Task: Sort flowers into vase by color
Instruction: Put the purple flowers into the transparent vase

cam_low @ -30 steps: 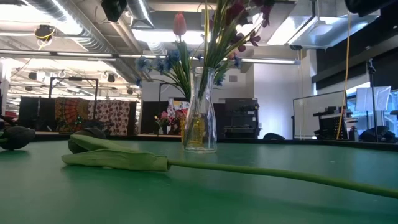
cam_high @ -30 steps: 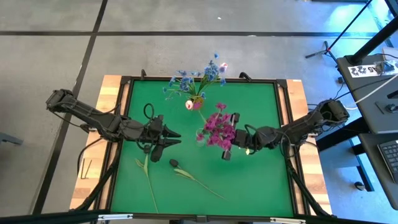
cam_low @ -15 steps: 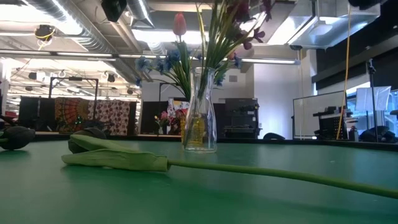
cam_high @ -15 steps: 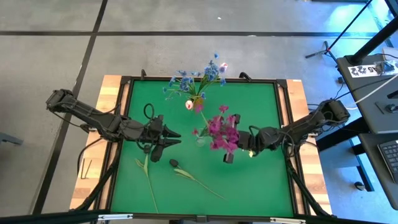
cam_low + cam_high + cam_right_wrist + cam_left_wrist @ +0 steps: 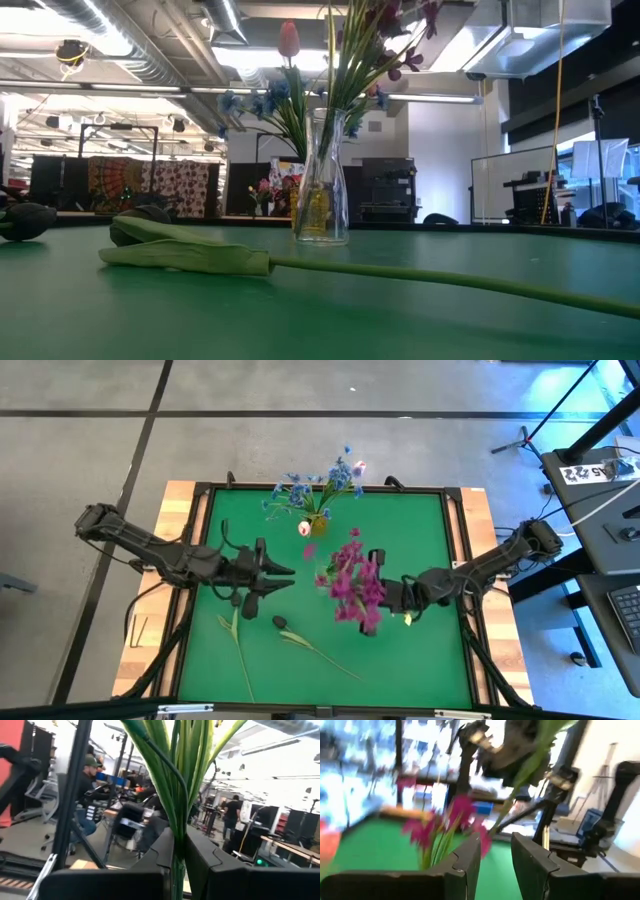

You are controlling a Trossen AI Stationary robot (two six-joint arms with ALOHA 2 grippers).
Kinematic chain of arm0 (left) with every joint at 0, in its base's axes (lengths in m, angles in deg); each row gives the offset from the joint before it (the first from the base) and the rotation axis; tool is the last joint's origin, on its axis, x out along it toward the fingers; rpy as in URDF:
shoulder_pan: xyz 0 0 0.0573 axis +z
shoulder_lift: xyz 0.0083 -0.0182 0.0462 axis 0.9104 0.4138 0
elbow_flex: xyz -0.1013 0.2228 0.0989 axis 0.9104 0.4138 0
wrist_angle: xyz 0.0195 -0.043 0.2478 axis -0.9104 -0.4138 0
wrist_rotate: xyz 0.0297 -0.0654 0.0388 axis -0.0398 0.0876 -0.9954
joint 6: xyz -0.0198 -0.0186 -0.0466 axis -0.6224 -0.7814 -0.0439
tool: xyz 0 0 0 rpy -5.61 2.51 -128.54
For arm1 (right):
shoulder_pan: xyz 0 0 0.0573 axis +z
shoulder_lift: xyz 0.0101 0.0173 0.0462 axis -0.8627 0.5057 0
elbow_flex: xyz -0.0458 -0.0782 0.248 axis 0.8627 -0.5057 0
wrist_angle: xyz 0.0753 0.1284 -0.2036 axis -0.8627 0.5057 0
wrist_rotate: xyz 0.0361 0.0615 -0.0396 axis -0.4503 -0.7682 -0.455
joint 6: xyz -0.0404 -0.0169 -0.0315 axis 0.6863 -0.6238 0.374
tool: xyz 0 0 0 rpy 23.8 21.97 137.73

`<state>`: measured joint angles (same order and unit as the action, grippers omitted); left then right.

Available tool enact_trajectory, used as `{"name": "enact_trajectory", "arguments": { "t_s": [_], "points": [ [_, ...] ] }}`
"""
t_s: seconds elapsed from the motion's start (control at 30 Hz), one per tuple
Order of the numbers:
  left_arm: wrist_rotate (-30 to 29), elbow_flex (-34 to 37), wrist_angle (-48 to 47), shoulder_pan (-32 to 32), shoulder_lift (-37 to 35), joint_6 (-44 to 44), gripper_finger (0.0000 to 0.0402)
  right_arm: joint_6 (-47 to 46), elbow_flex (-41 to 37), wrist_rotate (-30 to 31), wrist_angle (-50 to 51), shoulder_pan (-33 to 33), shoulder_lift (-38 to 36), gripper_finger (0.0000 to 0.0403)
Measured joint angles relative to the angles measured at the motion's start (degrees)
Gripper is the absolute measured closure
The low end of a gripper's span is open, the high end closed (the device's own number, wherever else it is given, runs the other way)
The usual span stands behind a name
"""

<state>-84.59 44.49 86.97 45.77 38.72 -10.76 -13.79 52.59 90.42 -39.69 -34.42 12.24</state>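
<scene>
While the right gripper (image 5: 385,598) is clamped on the green stems of the magenta flowers (image 5: 352,582), the bunch is held above the green table (image 5: 420,530), right of centre, with the blossoms pointing up. From the right wrist view, the stems (image 5: 179,795) pass between the two dark fingers (image 5: 160,851), which press against them.

The left gripper (image 5: 285,578) hovers over the left-centre of the table, jaws partly apart and empty.

The glass vase (image 5: 322,180) stands near the far edge and contains blue flowers (image 5: 300,490) and a pink tulip bud (image 5: 288,40).

Two flowers remain lying on the table near its front: a green-stemmed flower (image 5: 238,640) and a dark bud (image 5: 280,622) with its stem (image 5: 325,655)
</scene>
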Motion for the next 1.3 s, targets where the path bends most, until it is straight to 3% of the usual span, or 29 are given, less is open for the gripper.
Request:
{"name": "enact_trajectory", "arguments": {
  "t_s": [0.13, 0.33, 0.6, 1.3],
  "points": [
    [4.6, 0.0, 7.1, -0.1, 2.4, 9.2, 0.0292, -2.8, 0.3, -0.6, 0.2, -1.6, 0.1, 0.0375],
    [4.7, -3.5, 8.4, 0.4, 8.7, 13.5, 0.0263, -11.4, 0.3, -6.1, 0.4, -5.6, 0.2, 0.0375],
    [2.7, -8.8, 8.5, 2.2, 13.2, 13.6, 0.0233, -17.0, 0.3, -8.6, 0.4, -7.7, 0.2, 0.0375],
    [4.3, -9.7, 9.2, 3.3, 15.9, 7.2, 0.0234, -18.6, 0.3, -10.9, -3.1, -7.6, 0.2, 0.0375]
  ]
}}
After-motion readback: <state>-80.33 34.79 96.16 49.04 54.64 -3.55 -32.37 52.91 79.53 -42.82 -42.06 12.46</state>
